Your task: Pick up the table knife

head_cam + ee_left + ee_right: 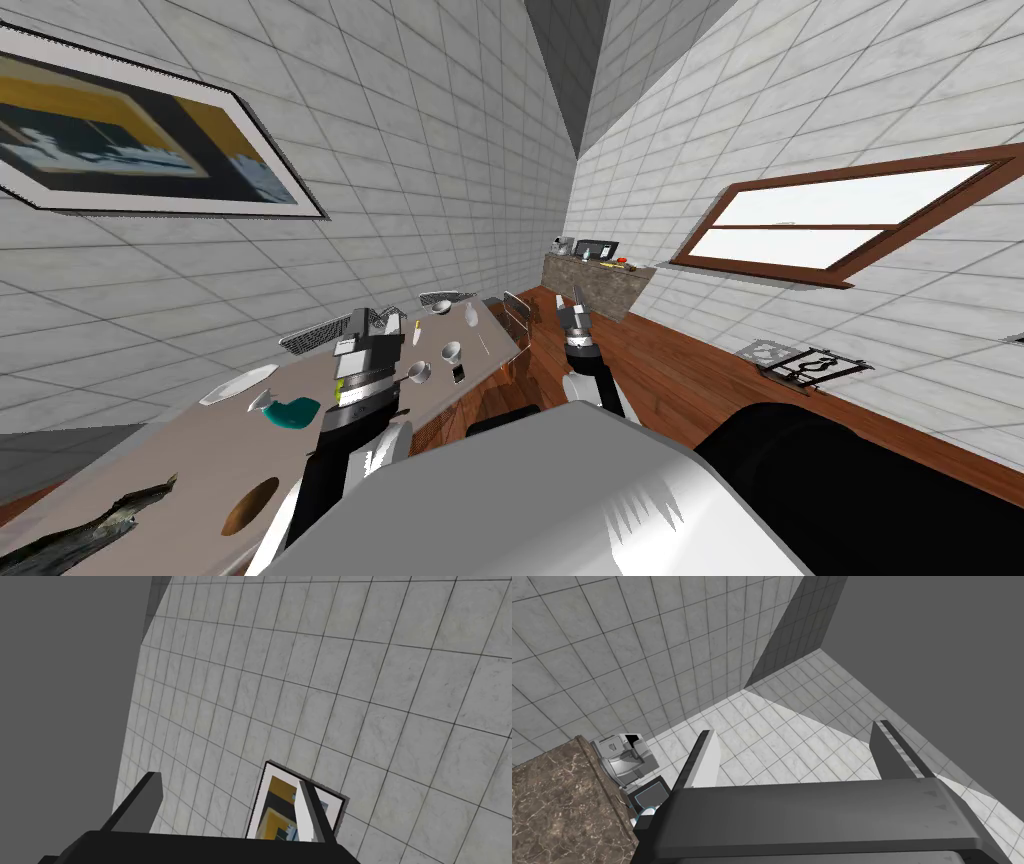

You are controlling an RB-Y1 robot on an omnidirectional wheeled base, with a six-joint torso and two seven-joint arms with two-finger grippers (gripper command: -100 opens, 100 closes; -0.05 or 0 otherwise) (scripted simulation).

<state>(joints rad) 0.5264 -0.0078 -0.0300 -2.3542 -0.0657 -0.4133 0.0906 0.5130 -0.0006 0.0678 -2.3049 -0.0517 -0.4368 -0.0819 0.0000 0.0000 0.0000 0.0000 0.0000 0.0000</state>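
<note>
Hovering over the table (180, 450), left end effector (227, 782) gapes; right end effector (796, 728) gapes beyond its edge.

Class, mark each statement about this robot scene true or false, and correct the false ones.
1. The left gripper and the right gripper are both open. True.
2. The left gripper grips something. False: nothing is between its fingers.
3. A white plate lies on the table. True.
4. The window and the framed picture are on the same wall. False: they are on different walls.
</note>
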